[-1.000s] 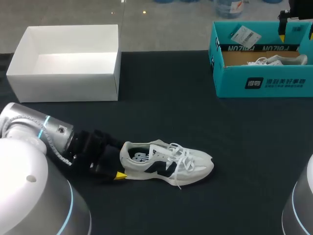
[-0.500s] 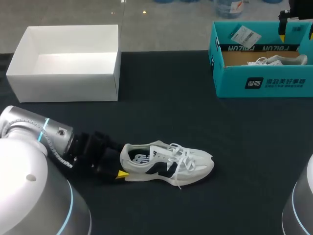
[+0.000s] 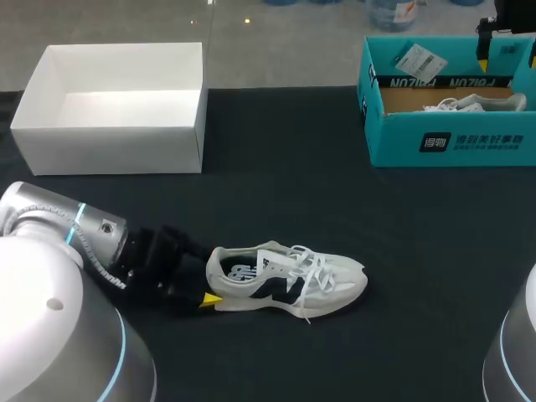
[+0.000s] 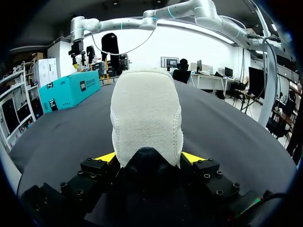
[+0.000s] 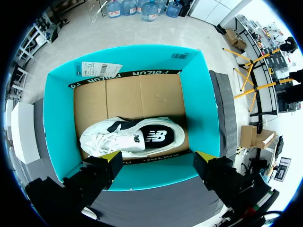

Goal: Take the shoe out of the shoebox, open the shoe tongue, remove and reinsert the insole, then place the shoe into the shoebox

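- Shoe [image 3: 289, 280]: white with a dark side logo, upright on its sole on the table [image 3: 335, 193]. It sits near the front edge, about midway across. Heel faces the left edge, toe faces the right edge, and the laces lie loose over the top.
- Left gripper [image 4: 149, 158]: low at the shoe's heel, arm coming in from the front-left corner. The wrist view shows the fleecy heel between the two yellow tips, one pressed against each side, so it is clamped on the heel.
- Right gripper [image 5: 157, 158]: hangs above the teal shoebox [image 3: 448, 142] at the back-right corner. Fingers are spread wide with nothing between them, and they touch neither the box nor its contents.
- Shoebox: open, cardboard floor showing. A second shoe [image 5: 128, 137] sits upright inside, along the wall nearest the right gripper.
- Paper label [image 5: 99, 69]: on the shoebox's inner wall, on the side away from the second shoe.
- White box [image 3: 109, 109]: open-topped, at the back-left corner, well apart from the shoe and both grippers.
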